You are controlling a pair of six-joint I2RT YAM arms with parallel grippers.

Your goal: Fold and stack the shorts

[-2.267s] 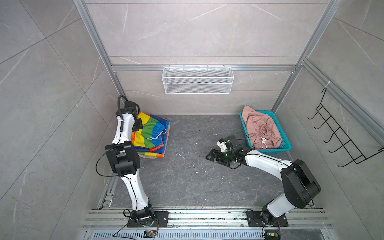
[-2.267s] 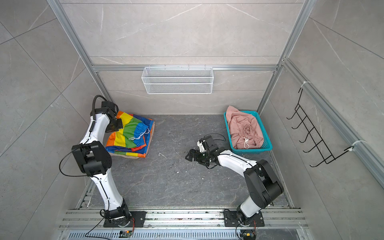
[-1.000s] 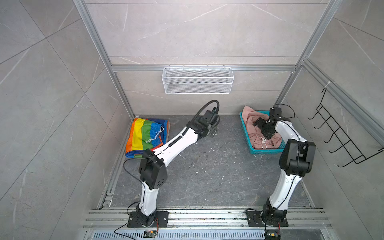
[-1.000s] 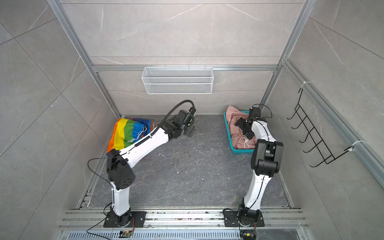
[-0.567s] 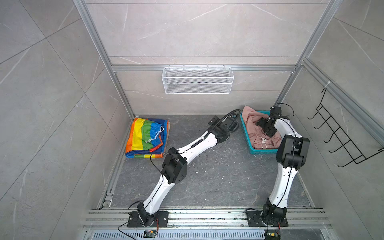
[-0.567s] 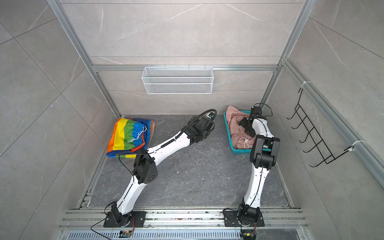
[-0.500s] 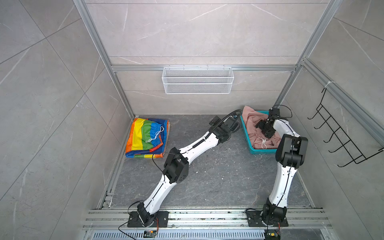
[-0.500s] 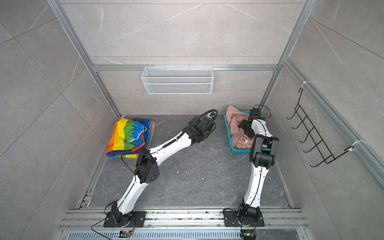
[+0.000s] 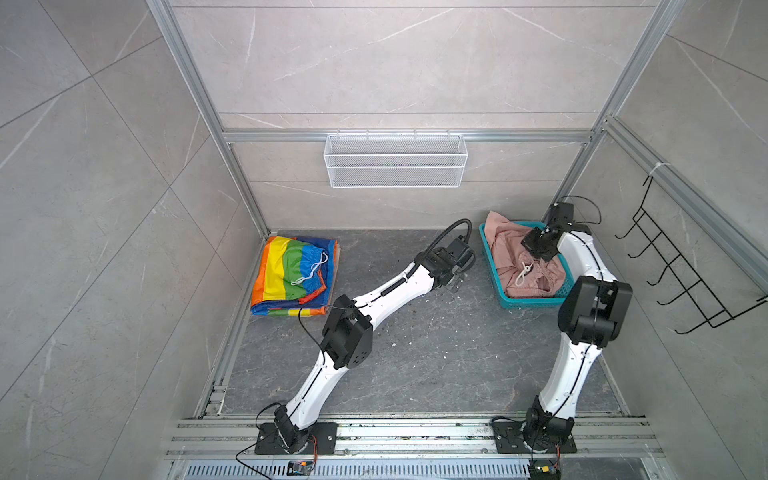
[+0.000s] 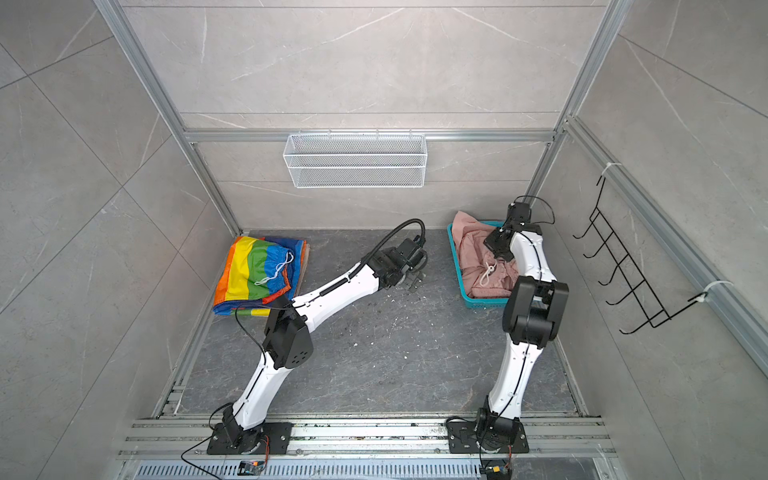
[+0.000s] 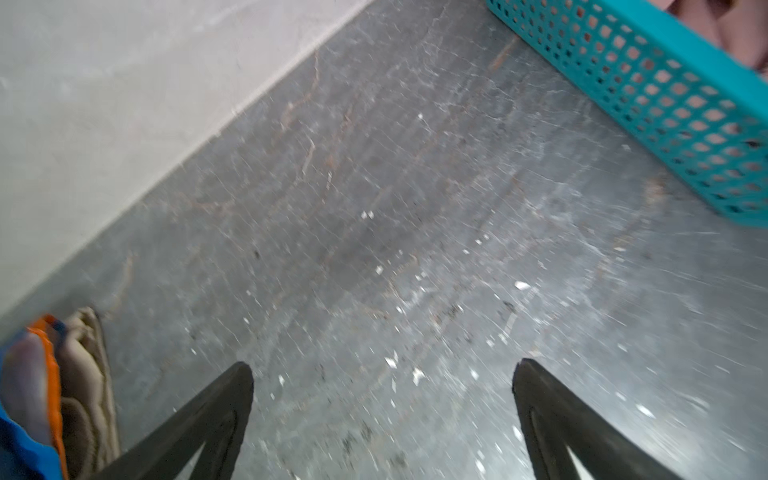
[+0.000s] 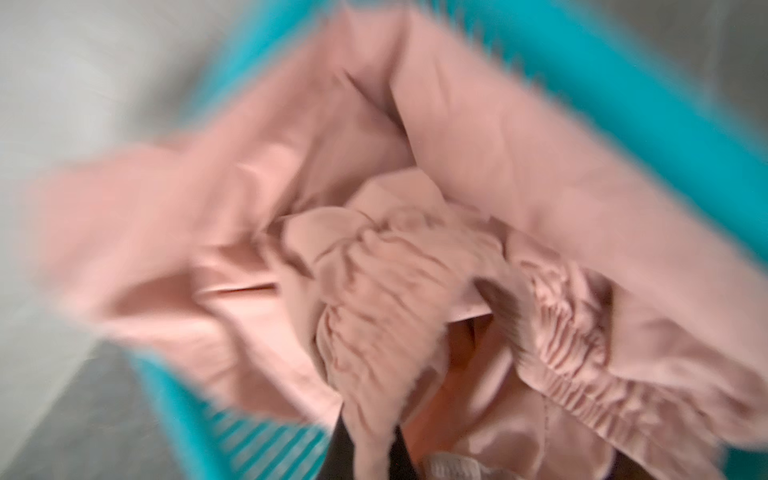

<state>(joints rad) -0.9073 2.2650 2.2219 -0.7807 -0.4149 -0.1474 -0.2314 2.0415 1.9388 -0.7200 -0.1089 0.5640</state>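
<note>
Dark grey stone floor (image 9: 415,353), grey tiled walls. At left, the folded rainbow-striped shiny shorts (image 9: 291,270) lie on top of the folded beige shorts (image 11: 89,374). At centre, the left gripper (image 11: 382,370) hangs over bare floor, jaws wide apart. At right, the teal perforated plastic basket (image 9: 528,302) holds the crumpled dusty pink shorts (image 9: 507,249). The right gripper (image 12: 370,451) is inside the basket, jaws clamped on a fold of that fabric.
</note>
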